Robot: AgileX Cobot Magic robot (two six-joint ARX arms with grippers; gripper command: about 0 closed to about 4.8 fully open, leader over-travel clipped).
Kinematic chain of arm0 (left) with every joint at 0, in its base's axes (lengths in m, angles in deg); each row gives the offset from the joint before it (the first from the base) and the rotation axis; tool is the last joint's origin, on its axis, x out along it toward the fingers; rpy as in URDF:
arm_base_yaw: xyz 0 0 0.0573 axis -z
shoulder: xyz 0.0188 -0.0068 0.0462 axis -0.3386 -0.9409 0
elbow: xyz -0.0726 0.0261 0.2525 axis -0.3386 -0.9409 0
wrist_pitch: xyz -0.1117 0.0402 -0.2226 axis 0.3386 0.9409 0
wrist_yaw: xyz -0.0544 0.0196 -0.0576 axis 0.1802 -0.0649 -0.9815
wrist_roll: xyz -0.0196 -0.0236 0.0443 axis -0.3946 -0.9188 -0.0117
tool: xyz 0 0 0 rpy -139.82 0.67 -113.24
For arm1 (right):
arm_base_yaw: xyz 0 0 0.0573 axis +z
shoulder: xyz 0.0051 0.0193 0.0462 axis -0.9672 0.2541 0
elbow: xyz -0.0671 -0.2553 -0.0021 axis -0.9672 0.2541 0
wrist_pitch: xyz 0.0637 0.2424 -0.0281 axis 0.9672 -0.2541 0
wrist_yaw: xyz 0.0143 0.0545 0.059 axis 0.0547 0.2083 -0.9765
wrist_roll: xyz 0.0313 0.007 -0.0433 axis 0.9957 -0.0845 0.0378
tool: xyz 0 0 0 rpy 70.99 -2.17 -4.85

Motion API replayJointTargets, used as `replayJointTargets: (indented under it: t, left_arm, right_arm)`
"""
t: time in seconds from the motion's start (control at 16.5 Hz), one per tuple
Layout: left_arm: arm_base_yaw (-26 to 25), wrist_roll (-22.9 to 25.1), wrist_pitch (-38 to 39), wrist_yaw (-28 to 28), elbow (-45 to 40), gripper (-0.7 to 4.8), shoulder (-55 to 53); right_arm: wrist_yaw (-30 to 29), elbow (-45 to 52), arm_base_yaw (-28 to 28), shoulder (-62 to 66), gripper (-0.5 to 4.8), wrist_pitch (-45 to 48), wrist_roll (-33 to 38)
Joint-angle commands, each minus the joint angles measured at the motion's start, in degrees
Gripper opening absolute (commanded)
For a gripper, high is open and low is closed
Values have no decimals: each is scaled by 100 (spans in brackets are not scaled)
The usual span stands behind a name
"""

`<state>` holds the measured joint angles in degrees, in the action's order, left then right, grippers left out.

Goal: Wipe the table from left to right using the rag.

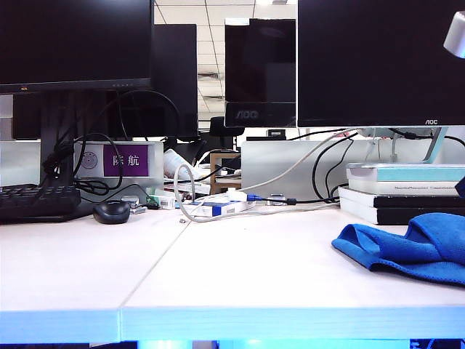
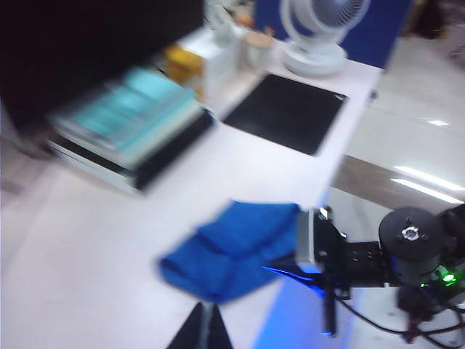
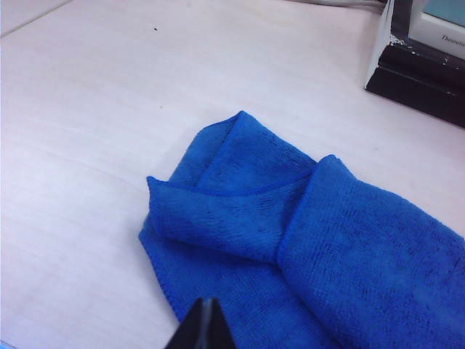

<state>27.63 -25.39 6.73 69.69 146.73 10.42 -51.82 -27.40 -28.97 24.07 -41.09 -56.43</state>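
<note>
The bright blue rag (image 1: 407, 247) lies crumpled in thick folds on the white table (image 1: 254, 269), near its right front edge. In the right wrist view my right gripper (image 3: 205, 323) is shut, its tips together over the rag's (image 3: 290, 233) near edge with nothing between them. In the blurred left wrist view my left gripper (image 2: 205, 327) is shut and empty, a short way off the rag (image 2: 232, 247) over bare table (image 2: 94, 240). Neither gripper shows clearly in the exterior view.
A stack of books (image 1: 403, 193) with a teal one on top stands just behind the rag. A keyboard (image 1: 36, 200), a mouse (image 1: 111, 211) and loose cables (image 1: 218, 203) lie along the back under the monitors. A black mat (image 2: 287, 109) and a fan (image 2: 316, 36) sit further along.
</note>
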Motion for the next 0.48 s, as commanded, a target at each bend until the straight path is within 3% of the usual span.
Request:
replayJointTargets:
  t: [0.06, 0.3, 0.48]
  left_arm:
    - [15, -271, -2144, -63, -1882, -5, 11]
    - [2, -269, -4177, 367, -3602, -5, 90]
    - [0, -273, -5268, 763, -4601, -5, 413]
  right_arm:
    - [35, -22, 7, -7, -1, 59, 31]
    - [33, -22, 7, -7, -1, 59, 31]
    - [35, -22, 7, -7, -1, 59, 31]
